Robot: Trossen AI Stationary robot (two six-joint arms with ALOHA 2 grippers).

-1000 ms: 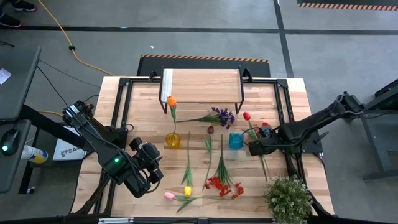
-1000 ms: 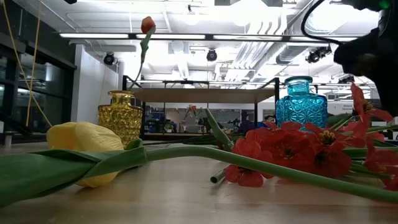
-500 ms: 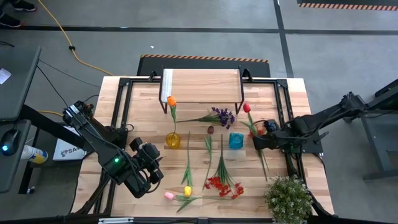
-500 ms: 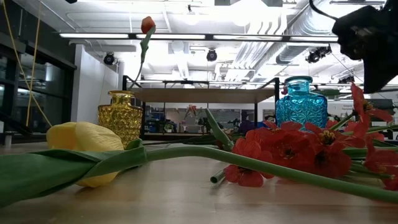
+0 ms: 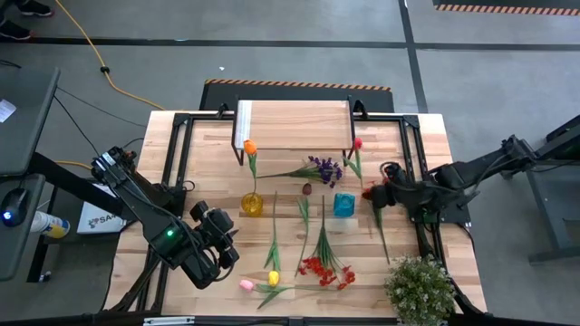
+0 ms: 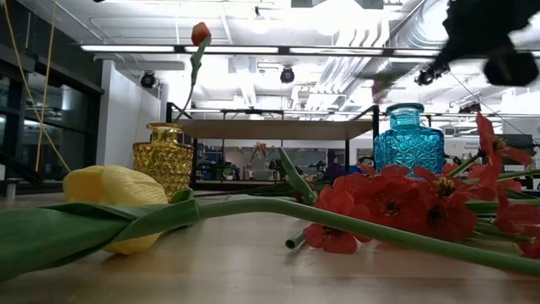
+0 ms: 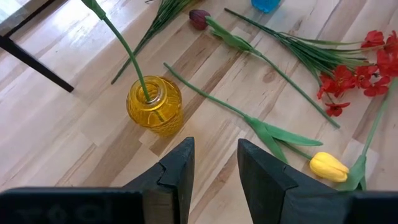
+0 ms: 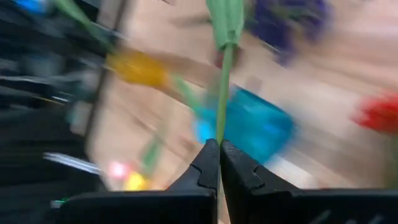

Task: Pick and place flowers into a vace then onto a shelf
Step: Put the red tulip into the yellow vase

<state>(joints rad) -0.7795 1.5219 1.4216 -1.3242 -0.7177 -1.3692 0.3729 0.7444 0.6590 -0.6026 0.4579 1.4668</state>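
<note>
My right gripper (image 5: 377,192) is shut on a red tulip's green stem; its blossom (image 5: 357,143) points toward the shelf (image 5: 294,125), just beyond the blue vase (image 5: 343,205). The yellow vase (image 5: 252,205) stands upright with an orange tulip (image 5: 249,147) in its mouth. Purple spray (image 5: 323,168), dark tulip (image 5: 306,189), red spray (image 5: 326,269), yellow tulip (image 5: 273,278) and pink tulip (image 5: 246,284) lie flat on the table. My left gripper (image 7: 214,163) hovers open near the table's front left, above bare wood just short of the yellow vase (image 7: 154,104). My right gripper pinches the tulip's stem (image 8: 219,127) between its two fingers, below a leaf (image 8: 227,18). The fingers come from the table's right, slanting down, and lie across the stem. The blossom end sticks out toward the far edge; whether the stem's other end (image 5: 381,237) touches the table, I cannot tell.
A bushy potted plant (image 5: 419,288) stands at the near right corner. Black frame rails (image 5: 181,154) run along the table's left and right sides. In the low view, the yellow tulip (image 6: 118,198) and red spray (image 6: 405,203) lie close to the camera.
My right gripper has risen and tipped upward while staying shut on the stem. The red tulip's blossom has swung from beside the blue vase toward the far edge, up to the shelf's right leg.
</note>
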